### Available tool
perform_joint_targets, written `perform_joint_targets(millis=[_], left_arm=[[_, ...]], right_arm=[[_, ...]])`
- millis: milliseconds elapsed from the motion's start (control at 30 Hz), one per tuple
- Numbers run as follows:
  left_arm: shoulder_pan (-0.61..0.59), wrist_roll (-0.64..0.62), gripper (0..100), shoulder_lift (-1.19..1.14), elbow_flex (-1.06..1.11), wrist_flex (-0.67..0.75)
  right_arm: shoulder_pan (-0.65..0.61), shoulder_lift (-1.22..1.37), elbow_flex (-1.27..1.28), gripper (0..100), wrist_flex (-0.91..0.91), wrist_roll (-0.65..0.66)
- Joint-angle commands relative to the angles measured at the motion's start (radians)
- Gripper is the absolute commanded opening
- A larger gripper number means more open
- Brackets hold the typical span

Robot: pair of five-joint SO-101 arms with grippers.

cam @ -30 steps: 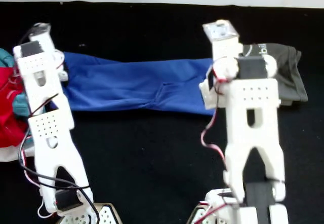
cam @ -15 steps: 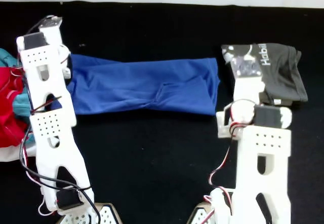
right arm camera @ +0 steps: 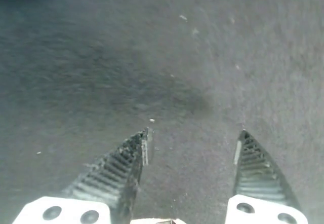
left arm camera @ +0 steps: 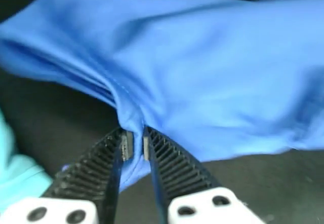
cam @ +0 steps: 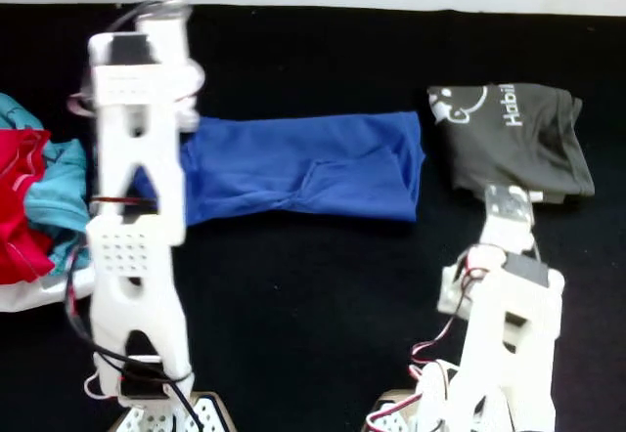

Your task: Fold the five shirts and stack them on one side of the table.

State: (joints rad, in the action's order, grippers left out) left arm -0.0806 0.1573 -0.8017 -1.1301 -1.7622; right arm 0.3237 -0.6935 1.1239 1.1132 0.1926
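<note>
At left end of blue shirt, left gripper pinches fabric fold, jaws nearly closed. Shirt's long axis runs left-right; free right end lies just left of right gripper, gaping, empty.

The spread shirt lies between the shirt pile and folded shirt.
</note>
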Motion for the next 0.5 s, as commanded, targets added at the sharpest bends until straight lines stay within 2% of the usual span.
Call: perform_joint_targets(millis=[0, 133, 267, 333, 467], left_arm=[[0.168, 0.002, 1, 0.084, -0.053, -0.009], [0.321, 0.003, 1, 0.084, -0.114, 0.095], [0.467, 0.005, 1, 0.081, -0.114, 0.227], [0.527, 0.005, 1, 0.058, -0.104, 0.310], [0.607, 0.005, 1, -0.024, -0.097, 0.454]], right_arm=[[0.074, -0.022, 0.070, 25.9, -0.090, 0.000], [0.116, -0.022, 0.176, 23.5, -0.197, 0.000], [0.148, -0.022, 0.265, 0.0, -0.351, 0.000], [0.160, -0.024, 0.285, 3.2, -0.367, -0.002], [0.159, -0.024, 0.288, 0.8, -0.372, -0.005]])
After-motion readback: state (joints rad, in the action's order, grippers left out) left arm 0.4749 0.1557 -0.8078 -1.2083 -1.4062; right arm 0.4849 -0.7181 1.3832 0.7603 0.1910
